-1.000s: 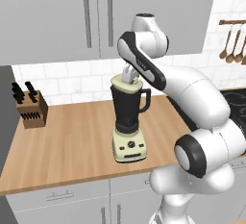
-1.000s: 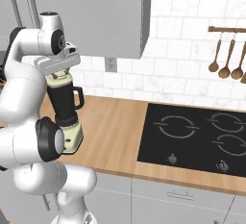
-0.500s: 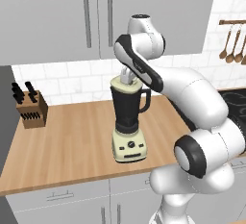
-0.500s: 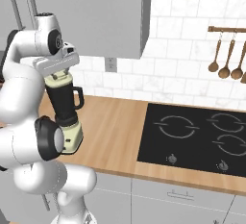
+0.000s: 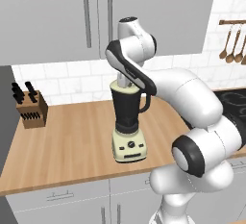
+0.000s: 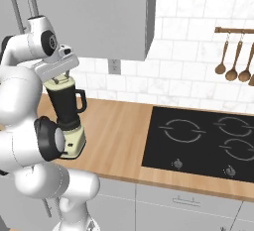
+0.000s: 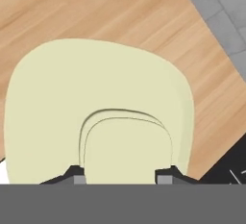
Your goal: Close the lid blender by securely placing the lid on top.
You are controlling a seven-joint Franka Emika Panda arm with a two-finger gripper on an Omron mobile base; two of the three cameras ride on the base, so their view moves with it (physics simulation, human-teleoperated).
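The blender (image 5: 129, 117) stands on the wooden counter, a dark jar with a side handle on a cream base with a knob. The pale cream lid (image 5: 124, 84) rests on the jar's mouth, directly under my hand. In the hand view the lid (image 7: 96, 103) spreads wide below the camera, its raised centre cap between my two dark fingertips (image 7: 74, 172). My gripper (image 7: 122, 175) is shut on that cap. From the right base view the lid (image 6: 58, 82) sits atop the blender (image 6: 67, 111), with the gripper (image 6: 57, 74) pointing down onto it.
A knife block (image 5: 31, 110) stands at the counter's left. A black cooktop (image 6: 198, 141) lies to the right of the blender, with wooden spoons (image 6: 233, 61) hanging above it. Wall cabinets (image 5: 96, 11) hang behind my arm's upper joint.
The jaws have drawn in on the lid's centre cap. My arm's upper joints have shifted slightly left while the lid stays on the jar top.
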